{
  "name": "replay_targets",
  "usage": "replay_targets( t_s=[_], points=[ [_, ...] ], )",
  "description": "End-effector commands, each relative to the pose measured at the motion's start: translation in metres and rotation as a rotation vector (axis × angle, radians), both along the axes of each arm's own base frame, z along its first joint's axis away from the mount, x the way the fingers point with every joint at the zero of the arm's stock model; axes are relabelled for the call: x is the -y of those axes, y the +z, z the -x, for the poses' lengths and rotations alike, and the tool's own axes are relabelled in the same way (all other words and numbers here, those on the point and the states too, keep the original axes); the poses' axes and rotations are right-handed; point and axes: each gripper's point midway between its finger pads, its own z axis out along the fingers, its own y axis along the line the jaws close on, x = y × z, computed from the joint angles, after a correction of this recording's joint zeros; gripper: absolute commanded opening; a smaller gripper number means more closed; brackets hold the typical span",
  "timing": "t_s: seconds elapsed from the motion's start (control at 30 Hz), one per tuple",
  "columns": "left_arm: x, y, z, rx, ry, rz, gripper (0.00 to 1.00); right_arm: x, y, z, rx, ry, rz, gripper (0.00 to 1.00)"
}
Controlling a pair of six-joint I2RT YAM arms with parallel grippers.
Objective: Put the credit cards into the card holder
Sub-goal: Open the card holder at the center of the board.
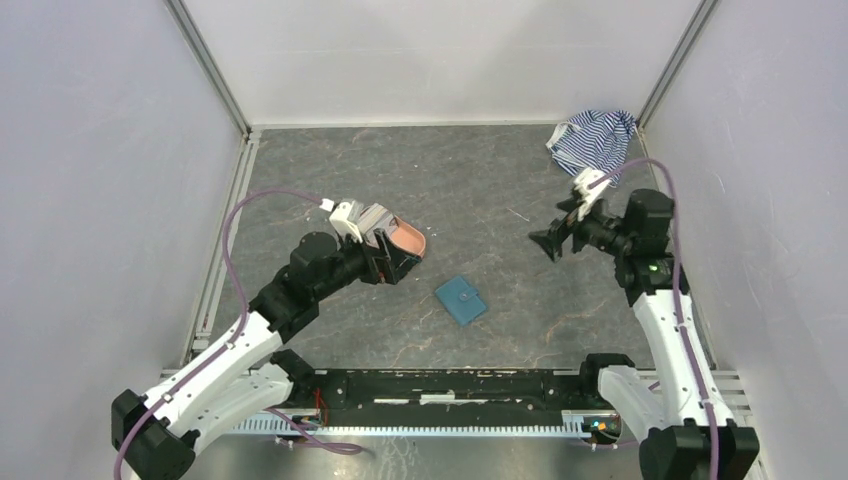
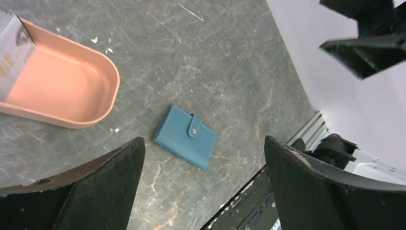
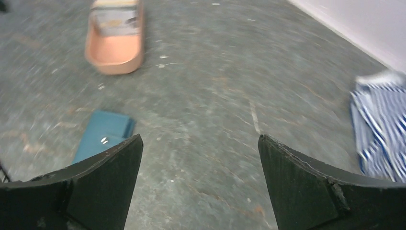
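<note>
The card holder (image 1: 461,300) is a shut teal wallet with a snap tab, lying flat at the table's middle front. The left wrist view shows the card holder (image 2: 186,135) ahead between my open fingers. A whitish-grey credit card (image 2: 12,52) rests in the far end of a salmon-pink tray (image 2: 72,91). In the right wrist view the credit cards (image 3: 115,17) lie stacked in that tray (image 3: 115,52). My left gripper (image 1: 398,262) hovers open over the tray, empty. My right gripper (image 1: 548,244) hangs open and empty above the table, right of the card holder (image 3: 103,132).
A blue-and-white striped cloth (image 1: 593,140) lies crumpled in the back right corner, also at the right edge of the right wrist view (image 3: 380,129). White walls close the table on three sides. A black rail (image 1: 450,385) runs along the near edge.
</note>
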Motion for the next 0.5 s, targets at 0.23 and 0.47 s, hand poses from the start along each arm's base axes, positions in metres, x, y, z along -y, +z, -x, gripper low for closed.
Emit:
replay_targets(
  t_s=[0.23,0.47],
  points=[
    [0.016,-0.013,0.003,-0.171,0.089,0.416,1.00,-0.115,-0.041,0.042,0.226,0.629,0.221,0.98],
    [0.011,-0.048,0.002,-0.287,0.174,0.490,0.91,-0.155,-0.080,0.053,0.253,0.764,0.414,0.98]
  ],
)
